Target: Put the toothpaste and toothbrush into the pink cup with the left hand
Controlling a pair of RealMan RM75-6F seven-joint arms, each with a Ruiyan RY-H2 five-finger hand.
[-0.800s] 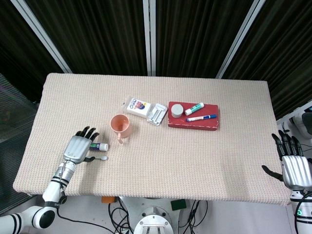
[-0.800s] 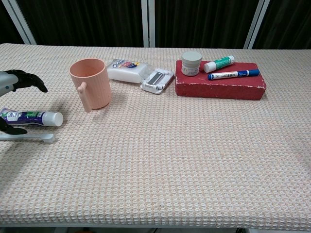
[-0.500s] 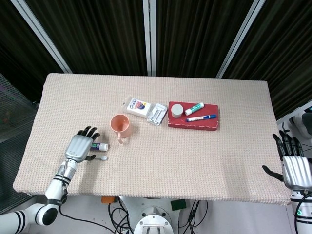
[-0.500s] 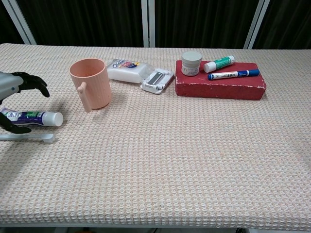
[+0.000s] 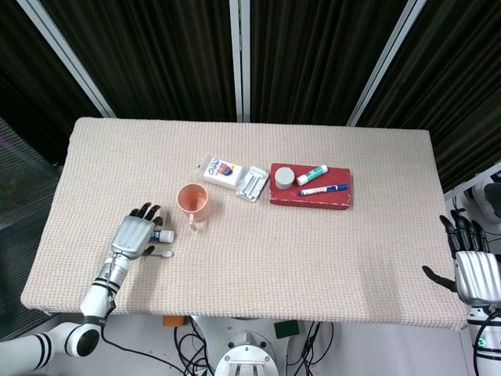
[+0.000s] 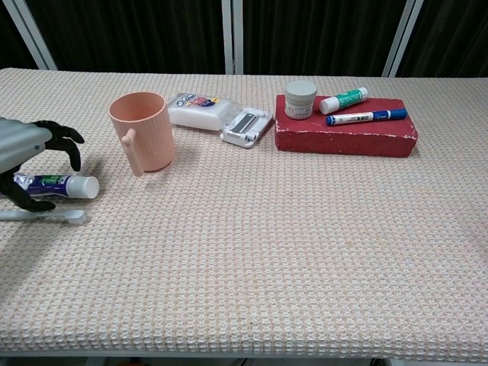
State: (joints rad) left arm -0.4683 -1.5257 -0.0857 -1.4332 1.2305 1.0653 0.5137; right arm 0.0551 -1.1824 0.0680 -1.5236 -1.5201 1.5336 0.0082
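Your left robot hand [image 6: 27,152] hovers open, fingers arched over the toothpaste [image 6: 57,184], which lies across the counter [image 6: 305,252] with its cap toward the pink cup [image 6: 141,131]; the toothbrush [image 6: 46,216] lies parallel, just nearer you.

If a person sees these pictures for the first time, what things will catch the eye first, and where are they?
The pink cup stands upright left of the table's middle, and the dark red box to its right carries a jar and two markers. At the left edge, the left robot hand hovers with spread fingers over the toothpaste, which lies flat beside the toothbrush.
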